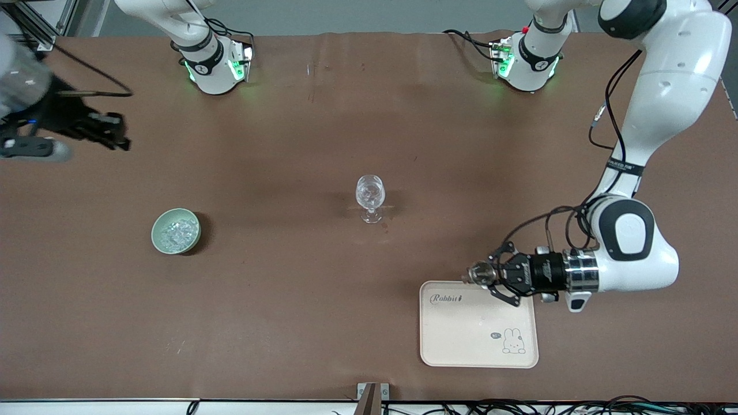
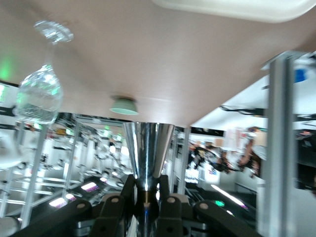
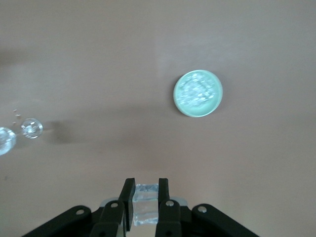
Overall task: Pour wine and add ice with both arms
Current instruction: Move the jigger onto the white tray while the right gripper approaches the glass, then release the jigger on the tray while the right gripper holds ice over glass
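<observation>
Pinching an ice chunk (image 3: 145, 202), right tool (image 3: 145, 197) hangs apart from bowl's ice (image 3: 197, 93)

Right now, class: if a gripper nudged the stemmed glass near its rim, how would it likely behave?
The glass would probably tip rather than slide: its wide bowl sits high on a thin stem over a small foot. Being clear and thin-looking, it is likely fragile and slippery to grip. Once on its side, the round bowl could roll across the table.

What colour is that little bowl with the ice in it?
The bowl is pale green; the front view shows it best.
</observation>
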Tool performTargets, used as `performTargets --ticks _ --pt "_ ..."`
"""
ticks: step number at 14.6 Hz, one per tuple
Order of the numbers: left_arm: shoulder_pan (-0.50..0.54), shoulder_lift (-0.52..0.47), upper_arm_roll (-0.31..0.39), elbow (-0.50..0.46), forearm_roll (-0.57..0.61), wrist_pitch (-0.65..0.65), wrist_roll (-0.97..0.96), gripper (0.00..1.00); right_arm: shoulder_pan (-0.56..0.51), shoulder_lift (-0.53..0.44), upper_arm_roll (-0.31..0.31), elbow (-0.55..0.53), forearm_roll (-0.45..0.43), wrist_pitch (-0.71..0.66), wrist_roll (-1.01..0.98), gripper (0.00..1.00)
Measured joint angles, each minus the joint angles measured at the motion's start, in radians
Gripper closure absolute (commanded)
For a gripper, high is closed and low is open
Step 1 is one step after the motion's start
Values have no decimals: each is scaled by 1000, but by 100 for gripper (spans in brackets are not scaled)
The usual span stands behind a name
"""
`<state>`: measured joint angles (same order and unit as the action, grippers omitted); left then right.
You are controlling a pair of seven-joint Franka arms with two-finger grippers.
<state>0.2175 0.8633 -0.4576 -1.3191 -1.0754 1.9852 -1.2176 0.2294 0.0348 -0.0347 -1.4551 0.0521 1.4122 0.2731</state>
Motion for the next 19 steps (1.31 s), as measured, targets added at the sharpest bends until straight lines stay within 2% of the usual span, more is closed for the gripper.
performTargets --ticks 3,5,10,15,16,19 --pt "15 85 13 14 -49 57 103 99 136 3 2 -3 37 9 156 99" --pt "15 134 31 42 -54 73 158 99 217 22 2 -8 47 62 282 99" --pt "10 244 46 102 -113 170 258 99 398 137 2 -13 83 205 573 99" --pt "1 307 46 121 -123 200 287 96 474 263 1 7 111 266 658 99" --pt "0 312 46 126 -123 204 292 89 481 291 1 19 114 291 665 99" --pt "0 314 46 134 -123 211 294 52 506 385 1 71 118 363 717 99"
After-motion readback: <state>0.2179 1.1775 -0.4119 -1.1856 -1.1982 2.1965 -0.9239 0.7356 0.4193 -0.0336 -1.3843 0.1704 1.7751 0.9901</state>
